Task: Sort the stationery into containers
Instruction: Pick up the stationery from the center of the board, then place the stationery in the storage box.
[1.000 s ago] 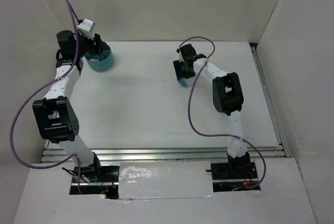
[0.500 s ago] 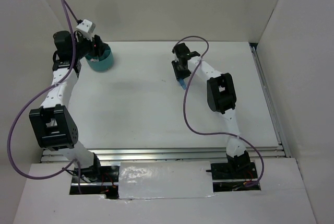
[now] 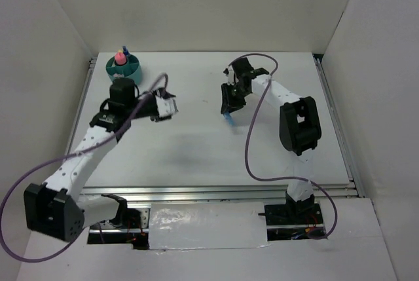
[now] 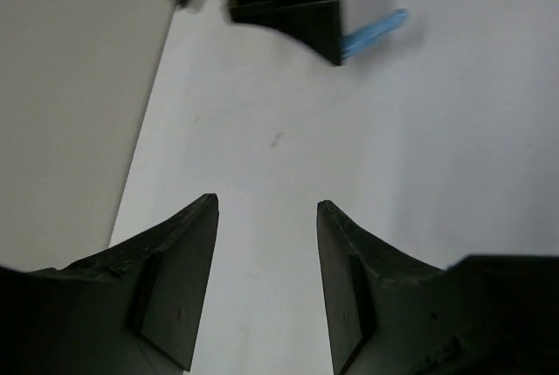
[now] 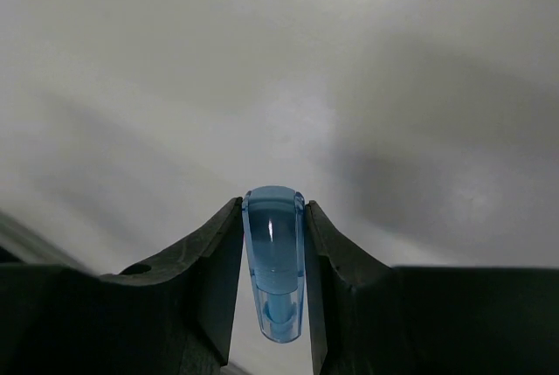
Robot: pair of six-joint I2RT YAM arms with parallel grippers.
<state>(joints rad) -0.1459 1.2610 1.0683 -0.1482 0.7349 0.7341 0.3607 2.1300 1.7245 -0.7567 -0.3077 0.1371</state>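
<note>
White table (image 3: 196, 153), matte surface. Plain off-white panels enclose it on three sides: back wall (image 3: 209, 6), left wall (image 3: 33, 97), right wall (image 3: 383, 97). Metal rails along near edge (image 3: 216, 193) and right edge (image 3: 335, 124). Shiny foil strip (image 3: 206, 228) on front ledge. Light even, shadows soft.

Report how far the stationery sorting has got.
Done: the teal tub at the far left already holds stationery, including a pink-topped item. In hand: the right gripper is shut on a translucent blue piece. The left gripper is open and empty. Left: getting that blue piece into the tub; no other loose stationery shows on the table.
</note>
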